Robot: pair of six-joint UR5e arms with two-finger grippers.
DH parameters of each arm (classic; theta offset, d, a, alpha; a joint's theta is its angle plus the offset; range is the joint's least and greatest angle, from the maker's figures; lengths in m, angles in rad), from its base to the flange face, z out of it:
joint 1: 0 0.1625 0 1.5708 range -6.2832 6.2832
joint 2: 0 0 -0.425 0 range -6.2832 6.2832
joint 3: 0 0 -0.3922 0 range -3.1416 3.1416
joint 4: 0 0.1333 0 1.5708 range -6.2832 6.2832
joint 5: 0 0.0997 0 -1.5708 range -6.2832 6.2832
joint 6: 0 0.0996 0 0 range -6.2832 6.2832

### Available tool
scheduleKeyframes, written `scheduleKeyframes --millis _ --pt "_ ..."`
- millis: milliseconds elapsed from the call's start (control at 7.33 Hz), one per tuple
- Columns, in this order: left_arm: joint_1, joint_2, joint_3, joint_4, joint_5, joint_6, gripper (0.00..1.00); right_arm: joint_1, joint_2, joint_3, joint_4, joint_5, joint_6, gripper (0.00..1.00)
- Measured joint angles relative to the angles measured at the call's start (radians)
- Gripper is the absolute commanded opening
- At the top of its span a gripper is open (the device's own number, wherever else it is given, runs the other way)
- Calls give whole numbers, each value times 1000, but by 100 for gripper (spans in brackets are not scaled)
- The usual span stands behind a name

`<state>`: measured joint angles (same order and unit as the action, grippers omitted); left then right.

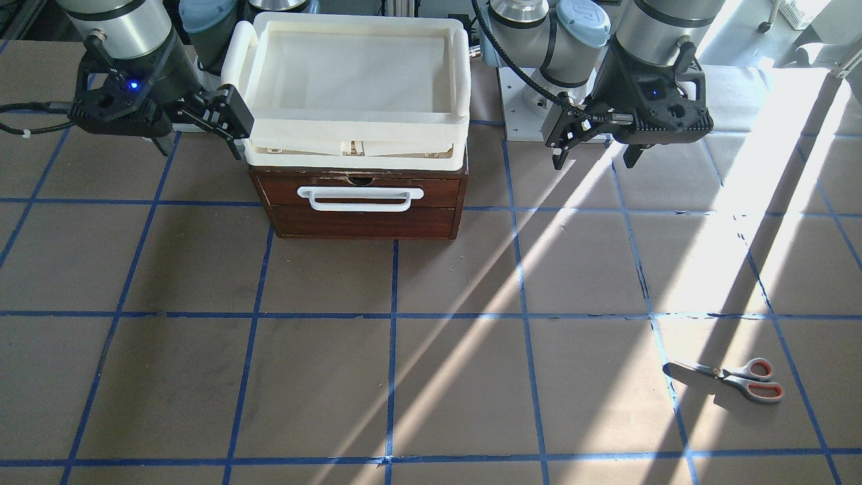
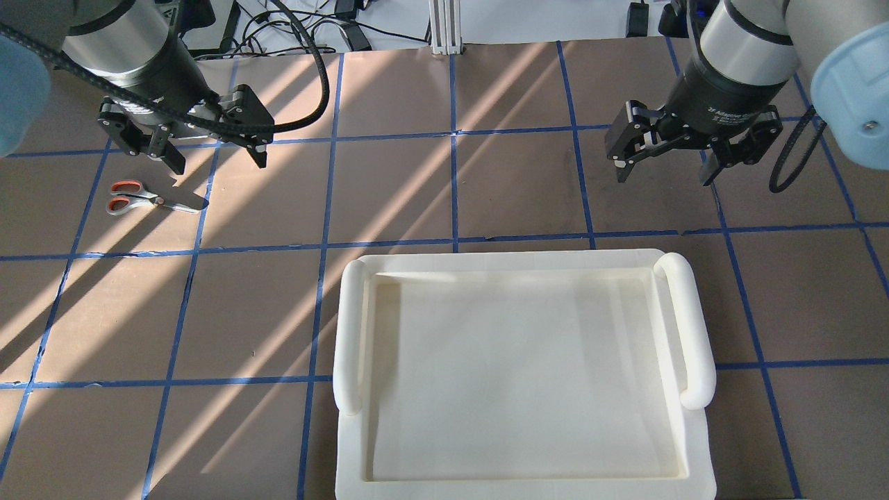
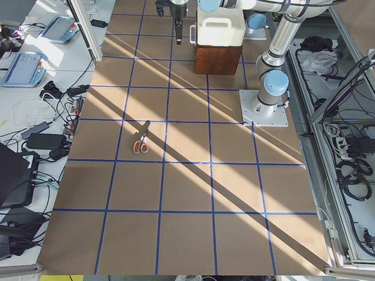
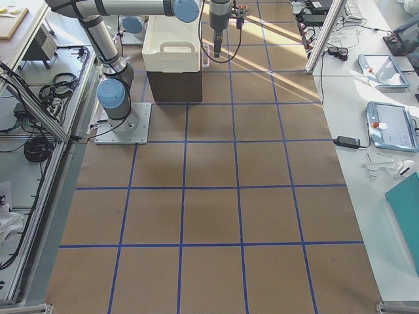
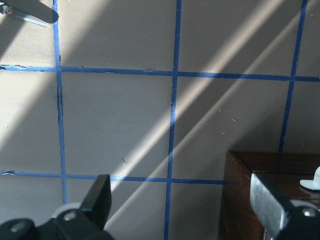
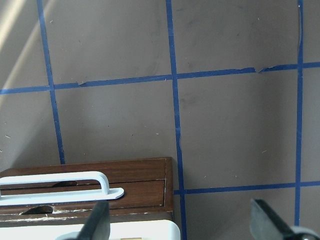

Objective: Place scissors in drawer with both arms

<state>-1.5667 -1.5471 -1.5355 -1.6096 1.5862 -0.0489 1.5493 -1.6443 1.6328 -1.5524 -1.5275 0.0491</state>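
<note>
I am looking at a big brown table (image 1: 323, 384) marked into squares with blue tape, and bright stripes of sun lie across it. Two grey robot arms with light blue caps reach over it: the left arm (image 1: 663, 27) on one side and the right arm (image 1: 118, 23) on the other. Between them, close to the robot, stands a dark wooden chest (image 1: 363, 225). A cream plastic tray (image 1: 357, 145) with two fat side handles sits on top of the chest, and I see nothing inside it. The drawer (image 1: 444, 192) is at the top of the chest front. It is pushed all the way in, and its long white handle (image 1: 360, 199) faces away from the robot. The left gripper (image 1: 594, 162) hangs in the air beside the chest, above bare table. Its two black fingers are spread wide apart and there is nothing between them. The right gripper (image 1: 200, 148) hangs on the other side of the chest, just beside the tray's edge. Its fingers are spread wide too, and they hold nothing. The scissors (image 1: 727, 377) lie flat on the table on the robot's left side, out toward the far edge from the robot and well apart from the chest. Their blades are closed together and point in toward the middle of the table. The grey handles with orange-red loops point outward. Part of the scissors lies in a dark stripe of shadow. Nothing touches them.
</note>
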Motion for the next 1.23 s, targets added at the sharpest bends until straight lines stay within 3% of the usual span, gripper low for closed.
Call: scheduleKeyframes --millis 955,1227 --pt "0 13 -3 -43 -3 3 100 0 0 -1 -2 0 1 100" --pt "41 9 -7 -44 -2 95 100 0 -1 -1 -1 1 1 100"
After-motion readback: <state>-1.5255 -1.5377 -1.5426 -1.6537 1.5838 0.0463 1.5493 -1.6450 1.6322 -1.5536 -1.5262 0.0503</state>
